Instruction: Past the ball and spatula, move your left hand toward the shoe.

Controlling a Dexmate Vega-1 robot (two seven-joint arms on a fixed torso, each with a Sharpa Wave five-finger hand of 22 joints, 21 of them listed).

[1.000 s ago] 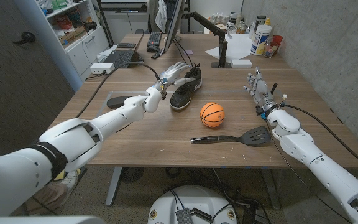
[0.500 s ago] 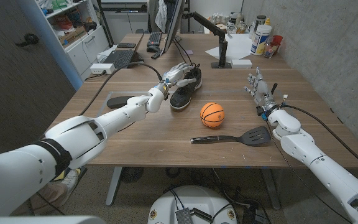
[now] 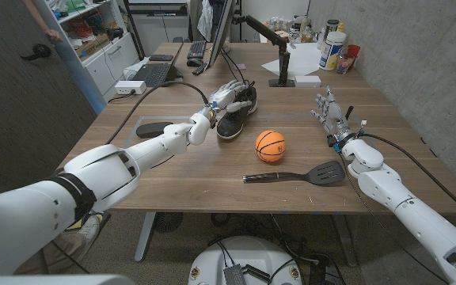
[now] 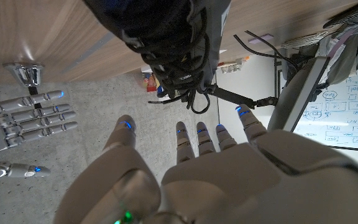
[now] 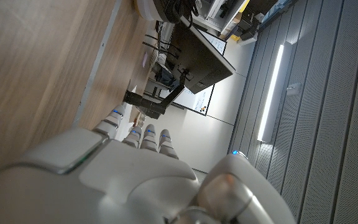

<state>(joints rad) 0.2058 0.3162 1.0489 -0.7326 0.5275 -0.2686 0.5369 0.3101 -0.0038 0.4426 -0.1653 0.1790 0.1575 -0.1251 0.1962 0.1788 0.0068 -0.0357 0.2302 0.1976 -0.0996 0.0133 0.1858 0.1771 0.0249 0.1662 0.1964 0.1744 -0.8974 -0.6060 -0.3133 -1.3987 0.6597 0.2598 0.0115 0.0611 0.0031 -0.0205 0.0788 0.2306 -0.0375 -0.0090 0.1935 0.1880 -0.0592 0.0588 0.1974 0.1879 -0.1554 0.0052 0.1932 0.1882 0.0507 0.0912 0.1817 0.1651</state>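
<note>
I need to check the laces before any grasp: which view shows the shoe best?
The left wrist view: the black shoe looms close, laces plain, beyond the left hand. The head view shows it small, partly behind that hand. The right wrist view shows nothing clearly of it.

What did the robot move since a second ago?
Very little moved. The left robot hand stayed open at the shoe, and the arm behind it sank a bit lower over the table. It grabbed nothing. A person's hand came in at the far left. The ball, spatula and right robot hand stayed put.
</note>
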